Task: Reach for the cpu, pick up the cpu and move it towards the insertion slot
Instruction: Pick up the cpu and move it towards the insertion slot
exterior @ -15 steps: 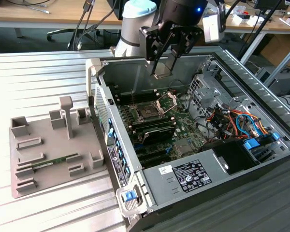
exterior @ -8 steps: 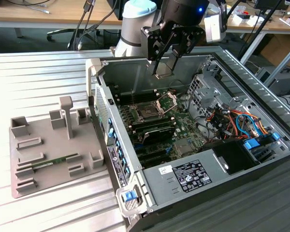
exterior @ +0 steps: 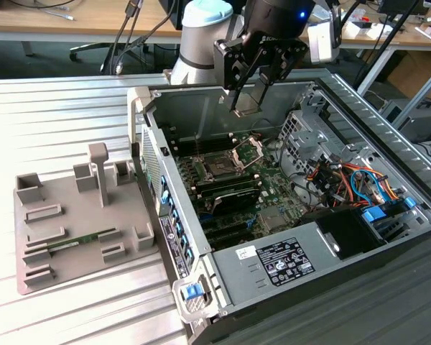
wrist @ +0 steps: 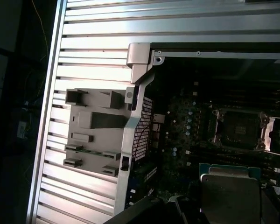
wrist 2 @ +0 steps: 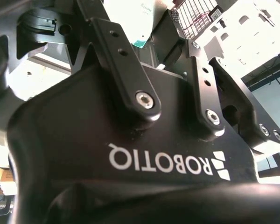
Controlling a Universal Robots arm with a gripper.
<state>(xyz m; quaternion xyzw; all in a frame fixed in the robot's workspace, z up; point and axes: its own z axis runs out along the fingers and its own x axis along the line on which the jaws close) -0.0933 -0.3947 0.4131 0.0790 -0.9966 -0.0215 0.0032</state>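
Fingers (exterior: 234,90) of the gripper (exterior: 248,100) are closed on the cpu (exterior: 248,108), which hangs in the air over the open case (exterior: 201,108), clear of the board. In the first wrist view the cpu (wrist: 228,193) lies flat and close, silvery top toward the camera. The slot (wrist: 238,130) lies beyond it, apart from it and not yet under it. I judge the carry well on, but the chip short of its mark.

To do this step well, keep the cpu level and the grip steady, since a thin chip pinched like this could tip or slide if the arm jerks. Square its sides to the sides of the slot (exterior: 219,169) while there is height to spare. The hinged frame (exterior: 248,152) stands open just beside the slot, on the exterior view's right and below the gripper, so pass above it, not through it. Come over the slot from overhead rather than low across the board.

Farther off, the grey tray (exterior: 79,273) on the counter (exterior: 57,115) holds a memory stick (exterior: 82,238), which plays no part here.
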